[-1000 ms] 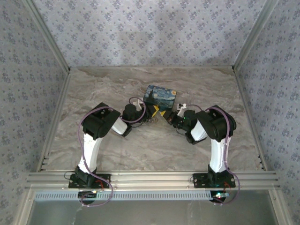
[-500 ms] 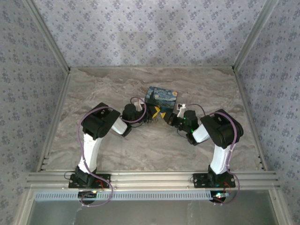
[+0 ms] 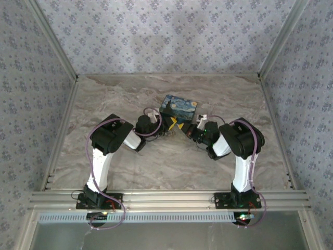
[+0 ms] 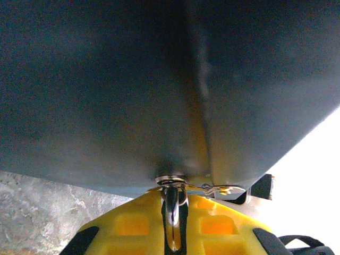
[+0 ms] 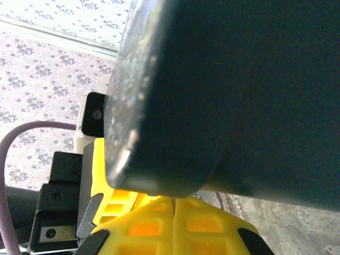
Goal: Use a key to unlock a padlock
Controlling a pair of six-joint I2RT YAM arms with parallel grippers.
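Observed from the near edge of the marble-patterned table (image 3: 156, 166): both arms reach inward and their tips meet at the centre. The left pincer (image 3: 170, 124) and the right pincer (image 3: 183, 128) stand nose to nose, almost touching. The blue box (image 3: 178, 107) with the swirled print sits just beyond the two tips, its near corner over them. In the left wrist view, the left pincer (image 4: 173, 223) is clamped on a slim silver metal piece (image 4: 171, 204), which stands upright in the narrow gap between the yellow fingers (image 4: 130, 226). Whether this piece is a key or a shackle cannot be told. A small ring (image 4: 170, 181) tops it at the fingertips, and a bright brassy fitting (image 4: 220, 188) lies just to the right of them. A dark blurred surface (image 4: 133, 79) looms directly ahead of and above the fingers. In the right wrist view, the right pincer (image 5: 173, 212) has its yellow fingers (image 5: 143, 226) pressed together along one seam, under the same kind of dark mass. The padlock cannot be singled out with certainty. If it is present, it is at the crowded junction of the two tips, beneath the box corner.
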